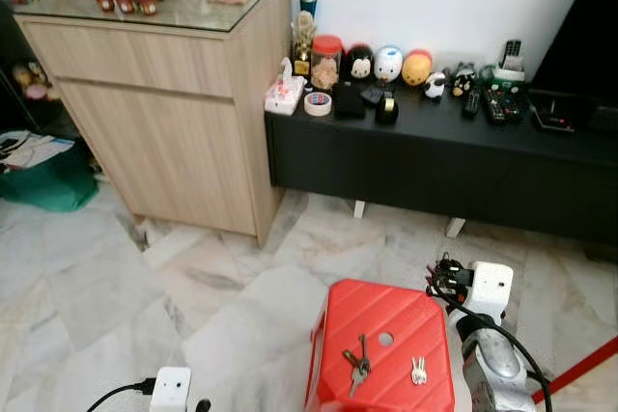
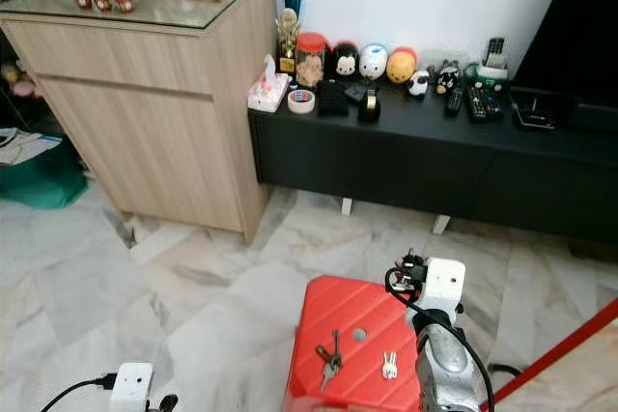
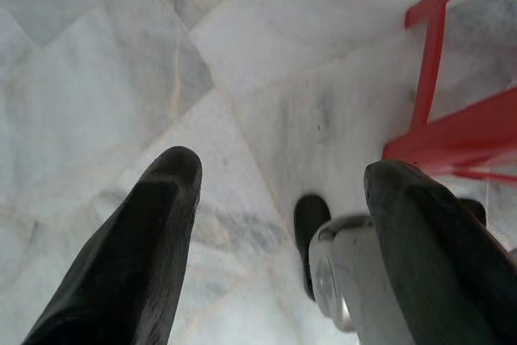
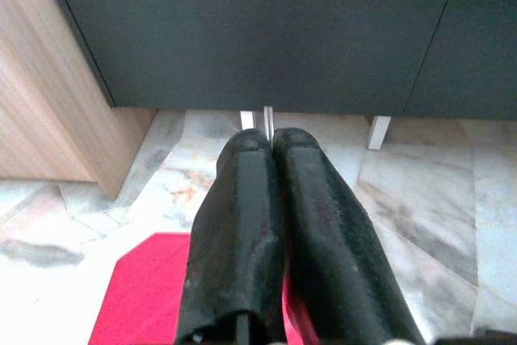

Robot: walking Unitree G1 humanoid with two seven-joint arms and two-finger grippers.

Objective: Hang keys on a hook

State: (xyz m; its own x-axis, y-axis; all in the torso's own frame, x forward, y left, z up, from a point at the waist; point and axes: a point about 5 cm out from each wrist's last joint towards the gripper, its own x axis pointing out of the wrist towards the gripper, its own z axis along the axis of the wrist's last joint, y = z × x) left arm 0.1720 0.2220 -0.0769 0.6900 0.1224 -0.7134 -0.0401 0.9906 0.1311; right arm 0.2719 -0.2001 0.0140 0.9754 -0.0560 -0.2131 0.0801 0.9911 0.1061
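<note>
Right wrist view shows the right gripper (image 4: 271, 145) pressed closed on a thin silver metal thing, above the red stool (image 1: 381, 344). One bunch of keys (image 1: 356, 363) and a small white rabbit-shaped thing lie on the stool top; the left gripper (image 3: 283, 183) hangs spread wide, empty, over marble floor (image 1: 116, 306).

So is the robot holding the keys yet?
No, the keys are not held. The right gripper is shut on a thin silver metal thing and the left gripper is open over the floor. The keys lie on the red stool.
</note>
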